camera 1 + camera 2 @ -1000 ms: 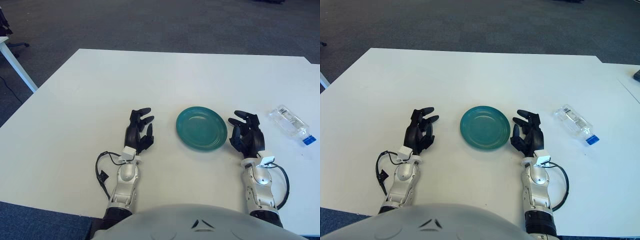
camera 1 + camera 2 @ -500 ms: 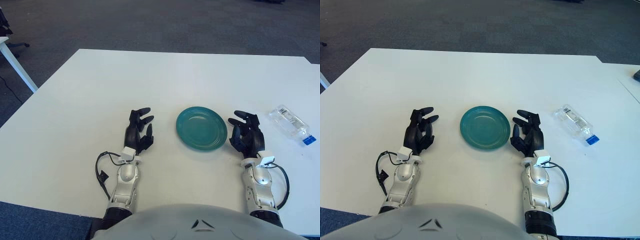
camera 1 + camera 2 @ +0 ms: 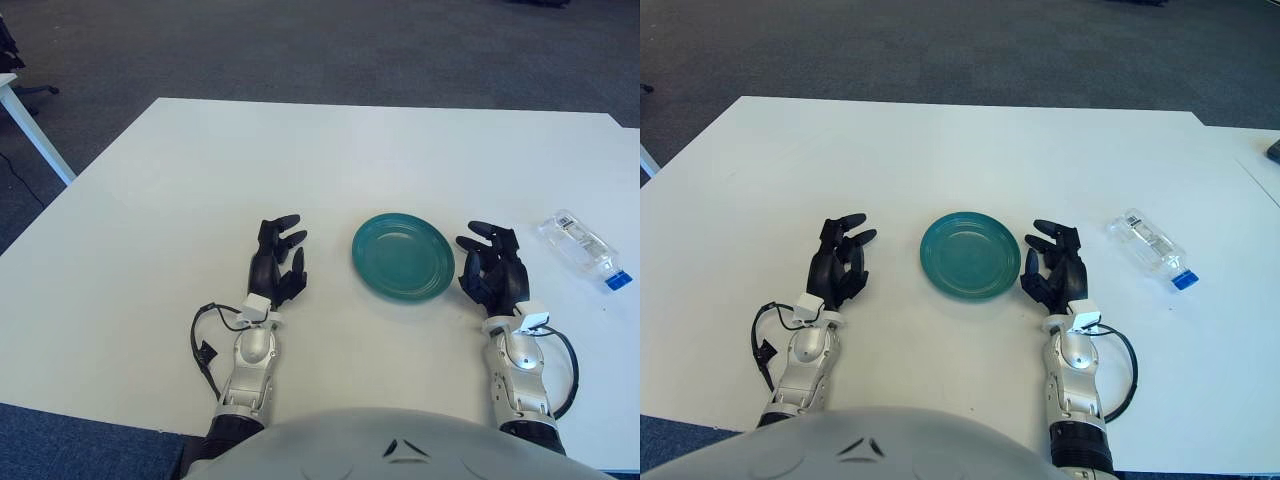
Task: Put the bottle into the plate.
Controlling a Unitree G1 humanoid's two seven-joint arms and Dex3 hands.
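Observation:
A clear plastic bottle [image 3: 584,248] with a blue cap lies on its side on the white table [image 3: 200,180], to the right of my right hand. A teal plate [image 3: 403,256] with nothing in it sits between my two hands. My right hand [image 3: 492,269] is just right of the plate's rim, its fingers relaxed and holding nothing, a hand's width from the bottle. My left hand [image 3: 279,258] shows left of the plate, fingers loosely spread and holding nothing.
The table top stretches well beyond the bottle [image 3: 1151,247]. Another white table's corner [image 3: 15,95] stands at the far left. Dark carpet lies beyond the far edge. Cables loop beside both wrists.

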